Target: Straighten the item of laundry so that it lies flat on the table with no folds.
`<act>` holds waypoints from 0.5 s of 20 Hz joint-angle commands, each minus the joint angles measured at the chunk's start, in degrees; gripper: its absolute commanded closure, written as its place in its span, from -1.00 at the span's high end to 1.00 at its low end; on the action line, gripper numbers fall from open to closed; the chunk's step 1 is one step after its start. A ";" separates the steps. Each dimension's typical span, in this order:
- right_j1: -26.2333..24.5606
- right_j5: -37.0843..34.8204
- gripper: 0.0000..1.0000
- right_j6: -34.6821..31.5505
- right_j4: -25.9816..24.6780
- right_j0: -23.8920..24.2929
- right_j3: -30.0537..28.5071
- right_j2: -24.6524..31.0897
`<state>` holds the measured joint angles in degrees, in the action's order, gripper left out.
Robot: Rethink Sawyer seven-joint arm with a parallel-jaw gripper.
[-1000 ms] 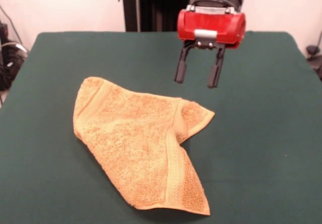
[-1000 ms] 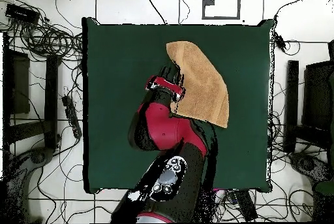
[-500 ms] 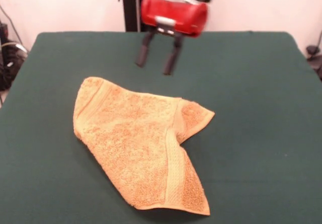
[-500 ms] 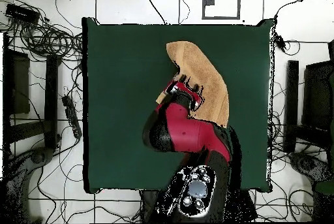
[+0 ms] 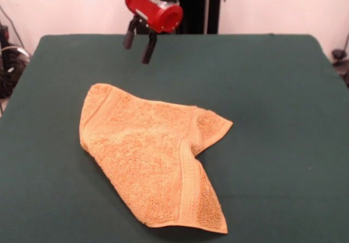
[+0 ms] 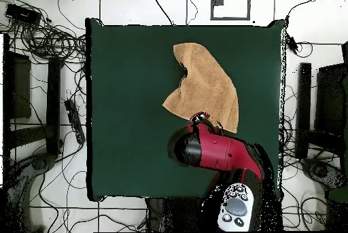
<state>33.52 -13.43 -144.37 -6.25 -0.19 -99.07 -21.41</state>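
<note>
A small orange-tan terry-cloth towel (image 5: 155, 158) with a hemmed border and a woven band stripe lies crumpled on the large rectangular table covered in dark green felt-like cloth (image 5: 283, 134), a little left of the middle in the front view and reaching almost to the near edge. One side of the towel is folded over itself, so a band stripe runs down its right part from the far side to the nearest corner, and a small flap juts out to the right with a deep notch below it. The far left corner is rounded and shows a second stripe close to its edge. From above, the towel sits in the upper middle of the table, with a notch on its left edge. The red and black arm's gripper (image 5: 138, 42) hangs in the air above the middle of the table, over the towel's far edge and clear of the cloth. Its two dark fingers (image 5: 148, 49) point down, tilted, with a visible gap between them and nothing in it.
</note>
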 commanded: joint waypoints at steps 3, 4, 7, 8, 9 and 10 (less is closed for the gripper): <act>-6.59 4.25 1.00 -8.78 3.47 -2.39 -7.86 11.62; -7.10 5.51 1.00 -9.94 4.06 -3.37 -7.92 11.44; -10.00 9.62 1.00 -14.33 6.52 -9.63 -5.66 6.04; -11.06 10.51 1.00 -15.00 7.39 -11.69 -4.58 3.99; -11.90 12.39 1.00 -15.40 8.33 -12.88 -3.94 2.82; -12.94 14.03 1.00 -15.37 9.15 -14.31 -3.04 1.40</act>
<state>27.25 -5.45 -144.38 -2.88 -7.96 -101.30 -22.11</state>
